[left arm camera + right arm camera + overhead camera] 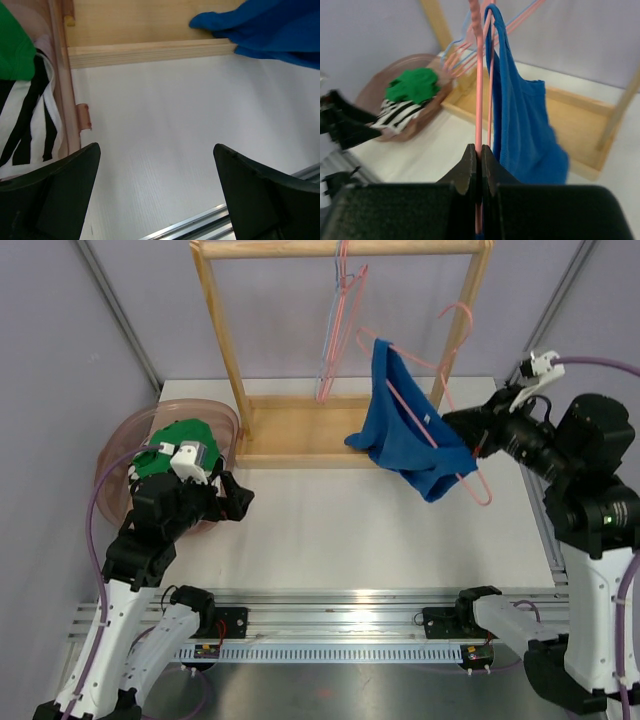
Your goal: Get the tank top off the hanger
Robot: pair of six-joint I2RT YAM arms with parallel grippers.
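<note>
- The right end effector (479, 165) is pressing its jaws together on one sloping shoulder wire of the pink hanger (455, 325), pinching it with no gap showing between the fingers.
- The hanger is sitting tilted in this grip, its hook pointing up toward the right post of the wooden rack (290, 430). Whether the hook is touching the post cannot be told.
- The blue tank top (405, 430) is hanging on the pink hanger, one strap looping over the hanger's upper end, as the right wrist view shows.
- The tank top's lower edge is hanging in the air near the front of the rack's base.
- The left end effector (238, 498) is holding its jaws spread wide and gripping nothing. It is hovering over the white tabletop (350, 530), just beside the pink basin (120, 440).
- The basin is holding a green garment (175, 435) and a black-and-white striped garment (25, 115).
- Spare pink and blue hangers (335, 330) are hanging bare from the rack's top bar.
</note>
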